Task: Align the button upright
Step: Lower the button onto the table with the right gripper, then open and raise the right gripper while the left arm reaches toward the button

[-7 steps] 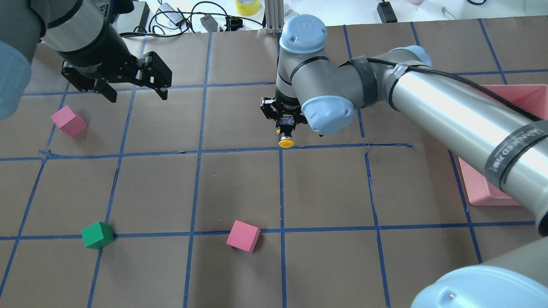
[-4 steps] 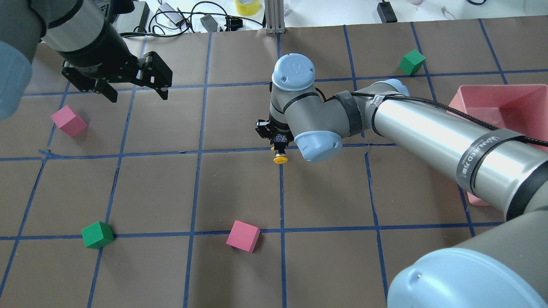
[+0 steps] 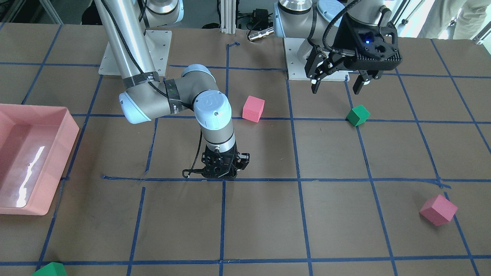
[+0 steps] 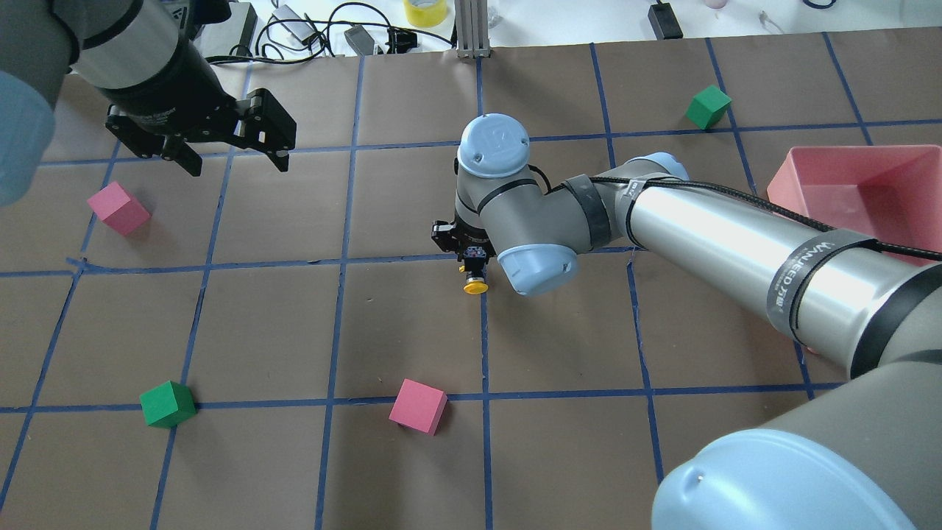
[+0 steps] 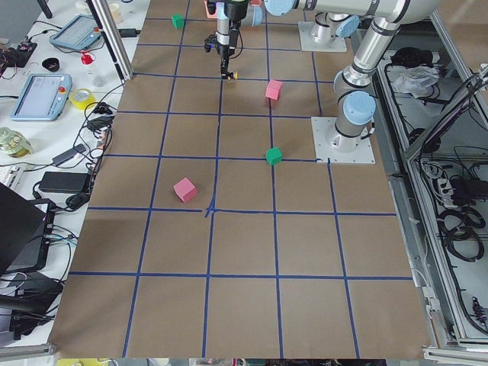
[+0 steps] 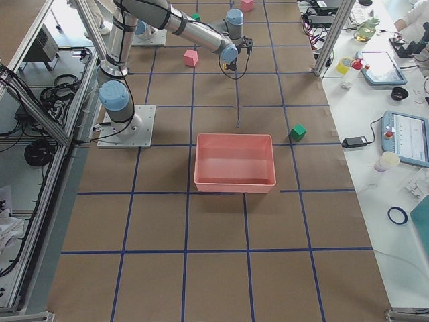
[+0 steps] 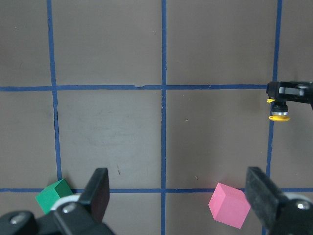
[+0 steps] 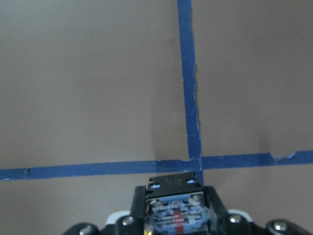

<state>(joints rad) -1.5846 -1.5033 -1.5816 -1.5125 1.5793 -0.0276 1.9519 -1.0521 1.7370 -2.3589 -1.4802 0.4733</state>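
Observation:
The button (image 4: 475,284) has a round yellow cap and a black body. My right gripper (image 4: 472,265) is shut on it near the table's middle, close over a crossing of blue tape lines, cap pointing sideways toward the near edge. The right wrist view shows its terminal base (image 8: 175,207) between the fingers. It also shows in the left wrist view (image 7: 279,116) and, tiny, in the exterior left view (image 5: 232,75). In the front-facing view the right gripper (image 3: 221,174) hides it. My left gripper (image 4: 235,160) is open and empty, high over the far left; the front-facing view shows it too (image 3: 336,90).
A pink cube (image 4: 118,208) lies left and another (image 4: 418,406) near the middle front. A green cube (image 4: 168,404) lies front left and another (image 4: 708,107) far right. A pink tray (image 4: 868,199) stands at the right. Cables lie beyond the far edge.
My right arm has swung toward the near side and lower with the button in its grip, now just past the tape crossing. The left arm has not moved.

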